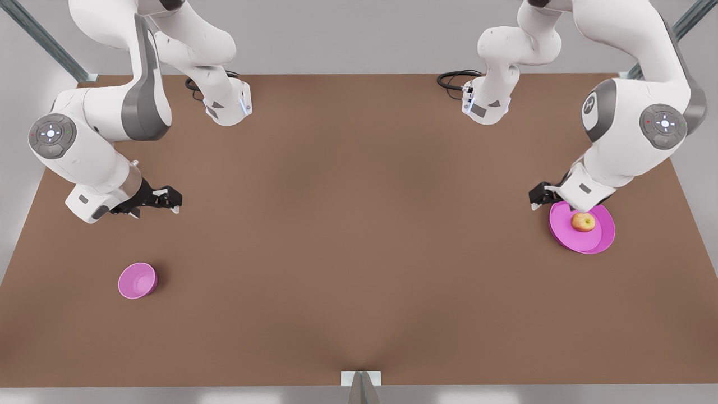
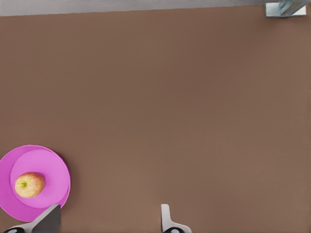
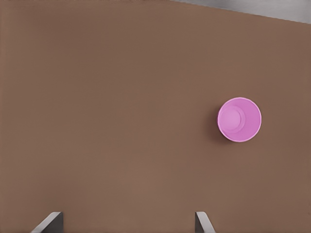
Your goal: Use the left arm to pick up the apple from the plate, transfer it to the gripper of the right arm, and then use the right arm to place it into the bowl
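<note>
The left gripper (image 1: 539, 196) hovers fingers (image 2: 166, 216) apart just beside the plate (image 1: 597, 238), the apple (image 1: 583, 222) outside them. The right gripper (image 1: 171, 199), fingers (image 3: 201, 222) apart, waits above the worktop (image 1: 359, 235), the bowl (image 1: 137, 280) well beyond its fingertips.

We observe a brown table (image 1: 348, 235) with a plain matte surface spanning most of the front view. Grey metal struts (image 1: 47, 42) run diagonally at both far corners of the table. We note coiled black cables (image 1: 454, 78) lying on the far edge of the table. A small light-coloured bracket (image 1: 360, 379) sits at the middle of the near edge.
</note>
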`<state>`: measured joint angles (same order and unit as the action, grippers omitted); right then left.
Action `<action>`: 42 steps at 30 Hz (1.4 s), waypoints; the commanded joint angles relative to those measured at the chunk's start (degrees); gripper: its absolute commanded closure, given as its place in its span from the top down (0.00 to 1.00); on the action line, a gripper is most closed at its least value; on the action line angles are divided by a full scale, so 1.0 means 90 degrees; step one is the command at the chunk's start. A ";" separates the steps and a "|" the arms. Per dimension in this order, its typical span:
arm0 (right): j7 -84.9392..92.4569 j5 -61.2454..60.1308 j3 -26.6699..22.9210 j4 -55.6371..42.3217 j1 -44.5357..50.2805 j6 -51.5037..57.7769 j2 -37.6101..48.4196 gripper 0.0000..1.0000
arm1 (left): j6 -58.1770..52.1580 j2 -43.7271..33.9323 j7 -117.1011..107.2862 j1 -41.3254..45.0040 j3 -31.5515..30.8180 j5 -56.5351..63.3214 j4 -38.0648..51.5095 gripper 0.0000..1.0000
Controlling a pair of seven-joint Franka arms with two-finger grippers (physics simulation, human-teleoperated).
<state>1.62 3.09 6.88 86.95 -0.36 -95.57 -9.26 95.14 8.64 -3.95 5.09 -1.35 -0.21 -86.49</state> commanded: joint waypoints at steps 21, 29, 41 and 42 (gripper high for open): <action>0.0191 -0.0002 -0.0003 -0.0003 -0.0009 -0.0104 -0.0016 1.00 | 0.5123 0.1198 0.2479 -0.0966 0.1810 -0.0103 -0.3593 1.00; 0.0182 -0.0002 -0.0013 -0.0003 -0.0009 -0.0104 -0.0016 1.00 | 0.5318 0.1452 0.3114 -0.1347 0.1957 -0.0113 -0.3769 1.00; 0.0182 -0.0002 -0.0013 -0.0003 -0.0009 -0.0104 -0.0016 1.00 | 0.5445 0.2145 0.3104 -0.1523 0.1957 -0.0367 -0.3818 1.00; 0.0182 -0.0002 -0.0013 -0.0003 -0.0009 -0.0104 -0.0016 1.00 | 0.5484 0.2165 0.3104 -0.1523 0.1957 -0.0377 -0.3818 1.00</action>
<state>3.06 3.12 6.80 86.95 -0.45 -96.53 -9.46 143.33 27.87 18.02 -8.58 16.25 -2.87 -120.94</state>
